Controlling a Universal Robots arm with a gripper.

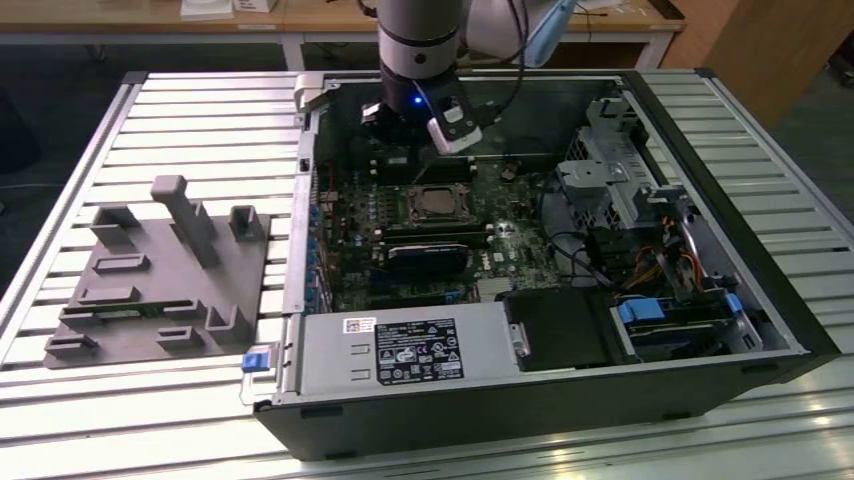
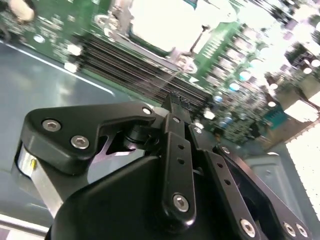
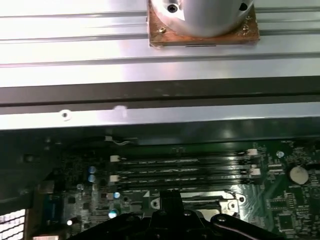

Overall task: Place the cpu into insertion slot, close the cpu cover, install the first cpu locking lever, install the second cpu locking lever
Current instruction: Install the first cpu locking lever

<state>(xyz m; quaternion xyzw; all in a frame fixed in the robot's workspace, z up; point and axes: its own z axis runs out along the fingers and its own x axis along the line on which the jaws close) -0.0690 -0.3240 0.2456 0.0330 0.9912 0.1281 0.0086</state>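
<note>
Okay, the black two-finger gripper (image 2: 176, 102), closed up on nothing, hung over the green motherboard (image 1: 527, 262), with the small flat silvery-tan square cpu (image 1: 434, 204) seated in the silver-rimmed square insertion slot (image 1: 410, 206) just below the tips, on the side nearer the exterior view's bottom edge.

insertion slot (image 2: 160, 22): bleached by glare, cropped at the second wrist view's edge
arm (image 1: 420, 40): cropped by the exterior view's upper edge
</note>
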